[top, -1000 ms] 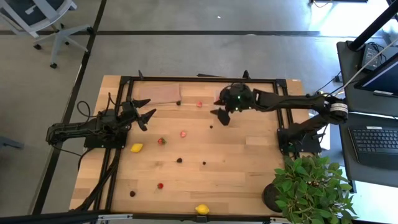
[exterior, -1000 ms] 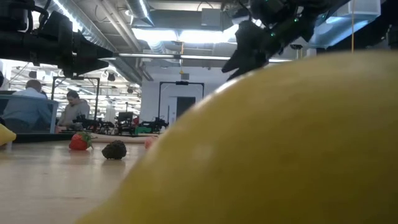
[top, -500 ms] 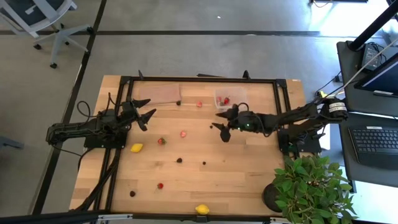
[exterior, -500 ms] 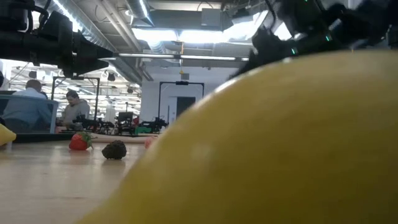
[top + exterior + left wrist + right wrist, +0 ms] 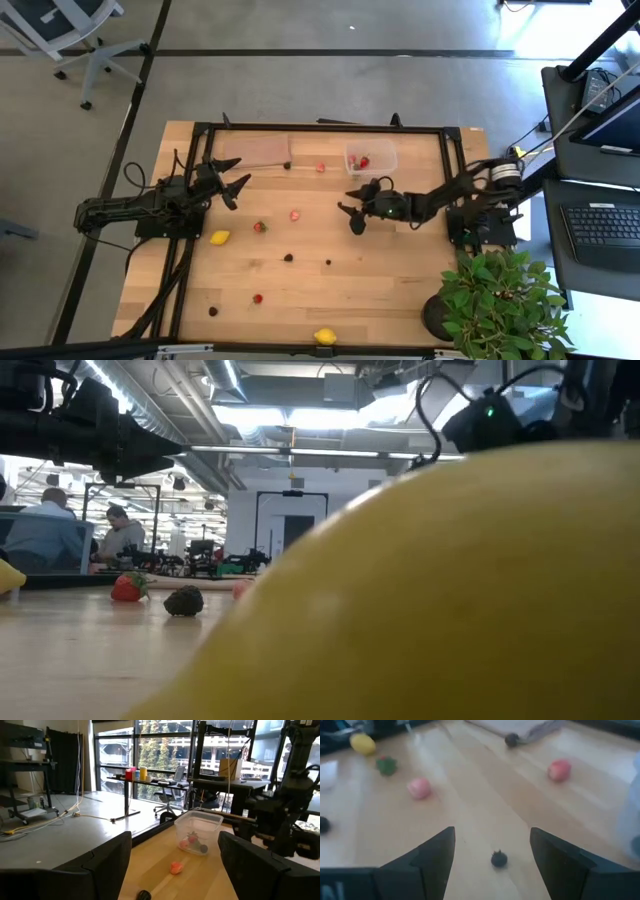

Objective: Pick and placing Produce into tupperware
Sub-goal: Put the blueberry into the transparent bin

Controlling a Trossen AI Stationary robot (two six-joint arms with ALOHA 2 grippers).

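Observation:
The tupperware (image 5: pixel 371 158), a clear tub with red pieces in it, stands at the far middle of the table and shows in the left wrist view (image 5: pixel 198 831) too. Produce lies scattered: strawberries (image 5: pixel 260 227) (image 5: pixel 257 298), a pink piece (image 5: pixel 295 214), lemons (image 5: pixel 220 237) (image 5: pixel 324 336), dark berries (image 5: pixel 288 257). My right gripper (image 5: pixel 351 207) is low over the table just near of the tub, open. A small dark berry (image 5: pixel 498 858) lies on the wood ahead of its fingers, untouched. My left gripper (image 5: pixel 236 185) waits open at the table's left.
A flat brown sheet (image 5: pixel 255 150) lies at the far left with a dark berry (image 5: pixel 288 165) at its corner. A potted plant (image 5: pixel 495 300) stands at the near right corner. One lemon (image 5: pixel 450 590) fills most of the low view. People sit in the room behind.
My right gripper has come down from above the tupperware toward the table and a little toward the near edge, still open. The tub, earlier covered by the arm, now shows. No produce has moved.

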